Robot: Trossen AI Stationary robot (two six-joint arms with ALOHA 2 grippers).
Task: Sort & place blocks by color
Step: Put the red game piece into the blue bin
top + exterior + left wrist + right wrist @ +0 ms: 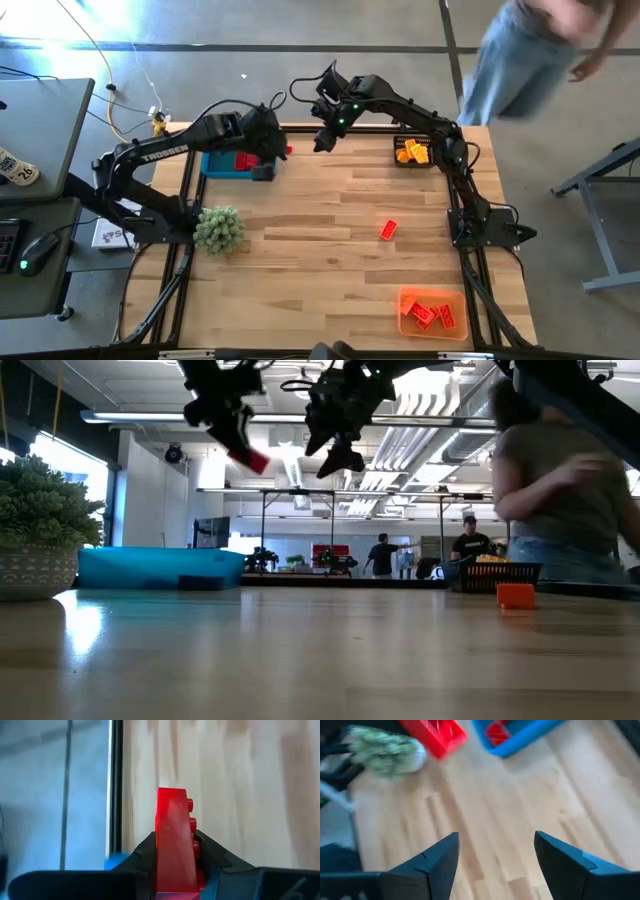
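My left gripper (278, 150) hangs high over the table's far edge, beside the blue bin (222, 165), shut on a red studded block (174, 840) that also shows in the low view (256, 460). My right gripper (495, 855) (324, 136) is open and holds nothing, raised just right of the left gripper. The blue bin has red blocks (243, 160) in it. A black bin (413, 152) at the far right holds orange and yellow blocks. One red block (388, 229) lies flat on the table. An orange bin (433, 311) holds red blocks. My left gripper pinches the red block (175, 870) between its two fingers (145, 852), which lie on its two broad sides. The studded end (190, 807) juts out past the fingertips. The block is lifted well clear of the table (256, 460).
A green fuzzy plant in a pot (218, 229) stands near the table's left edge, on the near side of the blue bin. A person (540, 50) moves past the table's far right corner. Bare wood lies across the middle of the table (320, 250).
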